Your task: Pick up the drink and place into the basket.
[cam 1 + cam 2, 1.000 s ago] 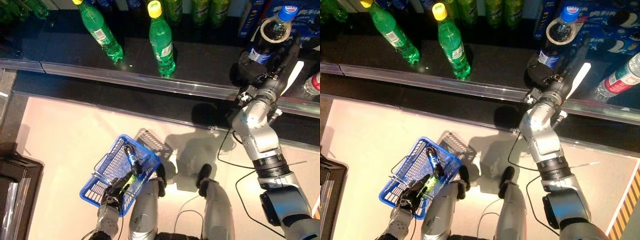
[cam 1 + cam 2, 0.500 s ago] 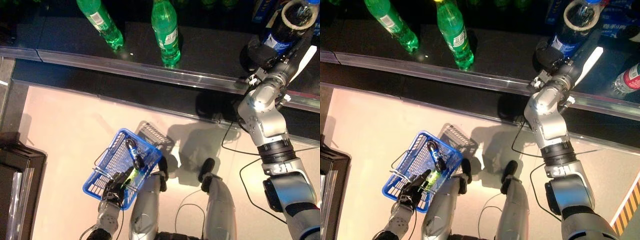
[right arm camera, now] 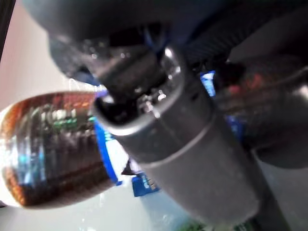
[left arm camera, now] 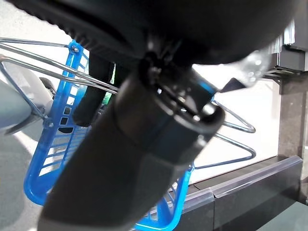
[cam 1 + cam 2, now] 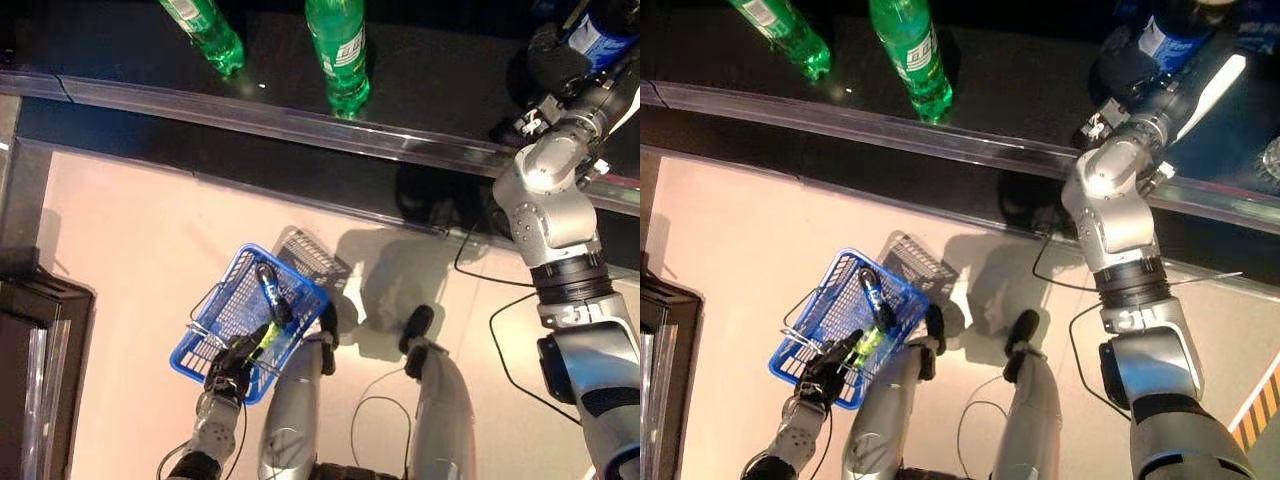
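Observation:
A dark cola bottle with a blue label stands at the right end of the black shelf. My right hand is open round its lower part. In the right wrist view the gripper lies in front of the bottle. My left hand is shut on the thin wire handles of the blue basket, which hangs low at the left above the floor. A small dark bottle and a green drink lie in the basket.
Green bottles stand on the shelf to the left, behind its metal front rail. Another drink stands at the far right. A dark cabinet is at the left. Yellow-black tape marks the floor at the right.
The whole picture has shifted, so the camera has moved and the shelf now sits higher in view. My right hand is still open round the cola bottle. The basket still hangs at the left.

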### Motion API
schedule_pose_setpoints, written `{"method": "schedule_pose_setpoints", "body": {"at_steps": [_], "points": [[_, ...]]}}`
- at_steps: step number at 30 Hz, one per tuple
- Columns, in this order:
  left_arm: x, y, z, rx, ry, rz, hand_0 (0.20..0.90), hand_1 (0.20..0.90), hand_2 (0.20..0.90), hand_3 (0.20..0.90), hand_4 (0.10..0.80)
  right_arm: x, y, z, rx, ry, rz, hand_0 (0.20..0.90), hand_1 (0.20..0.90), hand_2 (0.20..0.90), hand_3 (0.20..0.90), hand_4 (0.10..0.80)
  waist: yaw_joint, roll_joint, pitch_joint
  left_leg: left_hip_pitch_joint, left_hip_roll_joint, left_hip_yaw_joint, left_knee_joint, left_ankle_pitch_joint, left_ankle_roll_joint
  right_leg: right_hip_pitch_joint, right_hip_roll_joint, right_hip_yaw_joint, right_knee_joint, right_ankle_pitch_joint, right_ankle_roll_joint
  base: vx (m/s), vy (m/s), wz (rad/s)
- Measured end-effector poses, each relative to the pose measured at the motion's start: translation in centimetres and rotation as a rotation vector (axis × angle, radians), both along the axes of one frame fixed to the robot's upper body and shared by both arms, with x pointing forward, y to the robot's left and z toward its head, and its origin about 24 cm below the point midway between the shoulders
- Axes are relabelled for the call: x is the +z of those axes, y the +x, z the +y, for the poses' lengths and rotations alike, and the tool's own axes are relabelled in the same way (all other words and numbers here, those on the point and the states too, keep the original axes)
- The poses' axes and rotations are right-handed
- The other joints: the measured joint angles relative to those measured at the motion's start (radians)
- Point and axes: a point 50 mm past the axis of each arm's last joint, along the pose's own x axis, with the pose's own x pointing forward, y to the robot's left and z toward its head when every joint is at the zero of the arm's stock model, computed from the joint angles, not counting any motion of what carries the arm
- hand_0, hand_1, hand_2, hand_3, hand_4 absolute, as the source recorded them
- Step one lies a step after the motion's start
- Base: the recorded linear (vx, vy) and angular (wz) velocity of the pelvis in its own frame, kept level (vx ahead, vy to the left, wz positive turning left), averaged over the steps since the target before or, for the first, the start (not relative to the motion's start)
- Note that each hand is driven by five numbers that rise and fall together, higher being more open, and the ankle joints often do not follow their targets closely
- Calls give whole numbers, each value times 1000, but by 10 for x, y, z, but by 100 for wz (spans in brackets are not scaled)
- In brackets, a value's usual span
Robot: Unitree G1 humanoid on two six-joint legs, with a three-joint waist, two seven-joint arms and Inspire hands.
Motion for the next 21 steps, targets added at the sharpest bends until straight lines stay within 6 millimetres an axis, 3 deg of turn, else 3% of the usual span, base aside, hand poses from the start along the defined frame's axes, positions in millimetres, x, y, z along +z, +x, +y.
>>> {"method": "schedule_pose_setpoints", "body": {"at_steps": [17,21], "points": [[0,1,-1,-12,-5,-5,300,300,300,200,100,-6,3,-7,-7,30,36,300,300,300,200,100,-2,0,0,8,-13,-6,1,3,5,13,-3,1,0,11,3,-41,17,1],[-1,0,-1,-13,-7,2,300,300,300,200,100,-17,4,-10,-15,30,71,300,300,300,200,100,-4,-2,0,28,-15,-7,1,5,9,35,-3,0,-1,14,4,-52,32,2]]}}
